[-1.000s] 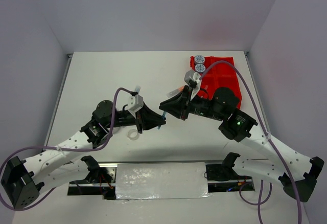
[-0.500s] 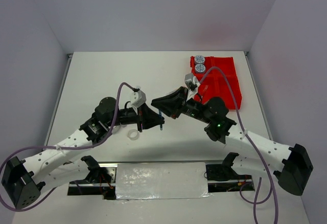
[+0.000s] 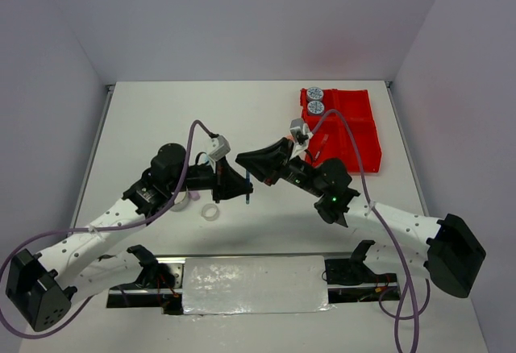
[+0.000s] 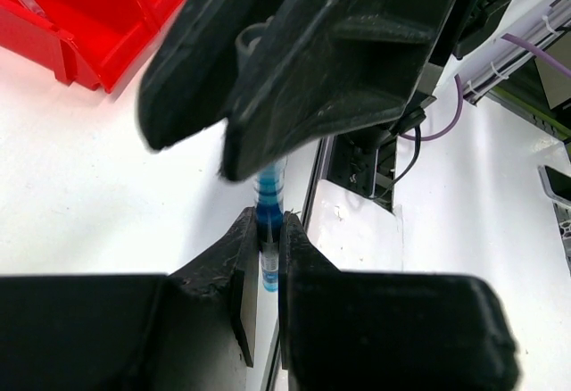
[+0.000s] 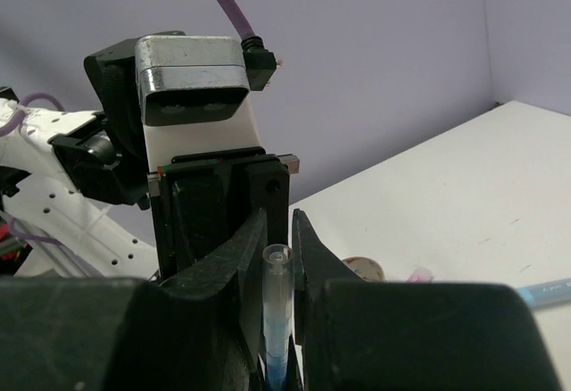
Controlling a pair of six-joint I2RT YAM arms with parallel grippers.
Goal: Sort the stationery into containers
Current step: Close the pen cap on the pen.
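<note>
**Clerk:** Entry one, blue pen. Where is it?

**Checker:** Mid-table, in the narrow space where the two grippers meet tip to tip. It appears to be lifted off the table.

**Clerk:** Left gripper, condition?

**Checker:** Closed on the pen. Both fingers press its blue barrel from either side.

**Clerk:** Right gripper, condition?

**Checker:** Its fingers straddle the pen's clear end, one on each side and very close. Whether they are actually clamping it cannot be told.

**Clerk:** Long axis of the pen?

**Checker:** It runs from the left gripper straight into the right one and crosses both sets of fingers at a right angle. One end sits in each gripper, with only a short length bare between them.

**Clerk:** Entry two, red tray. Position relative to the pen?

**Checker:** Farther back and off to the right, well apart from the pen, on the right arm's side. Two patterned tape rolls lie in its far-left compartment. A clear tape ring lies on the table just nearer than the left gripper.

**Clerk:** Which arm is nearer the tray?

**Checker:** The right one. Judged from that, the pen is probably being handed from left to right. The next move depends on the right fingers gripping the clear end firmly before the left ones let go.
</note>
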